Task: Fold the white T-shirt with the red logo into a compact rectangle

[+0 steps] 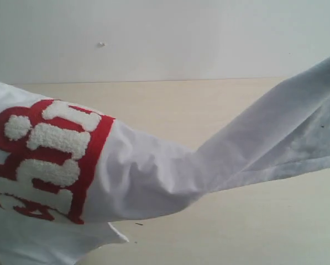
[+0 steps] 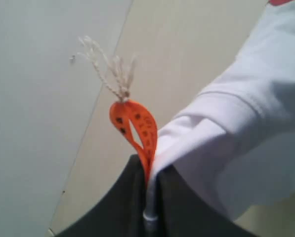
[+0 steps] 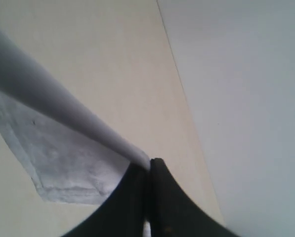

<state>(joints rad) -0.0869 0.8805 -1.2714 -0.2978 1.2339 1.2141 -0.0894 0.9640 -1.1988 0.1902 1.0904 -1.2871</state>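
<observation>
A thin white cotton short-sleeved T-shirt (image 1: 153, 176) hangs lifted off the pale beige wooden worktop (image 1: 209, 105), drawn out as a slack band between the two arms and filling much of the exterior view close to the camera. Its bubbly red logo with fuzzy white towelling letters (image 1: 46, 157) sits at the left end of that band, turned on its side and curving over the bunched cloth, while the right end rises toward the upper right edge of the picture. The dark left fingers (image 2: 122, 207) are pressed together on a fold of the shirt's edge, with a small orange loop tag (image 2: 137, 128) caught between them; it stands up from the pinch, and a tuft of cream string (image 2: 110, 64) fans out from its tip. The dark right fingers (image 3: 172, 207) are likewise pinched tight on a narrow gathered edge of the cloth, and a flap of the shirt droops beside that pulled-out strip. A plain pale wall (image 1: 165, 38) stands behind the worktop.
</observation>
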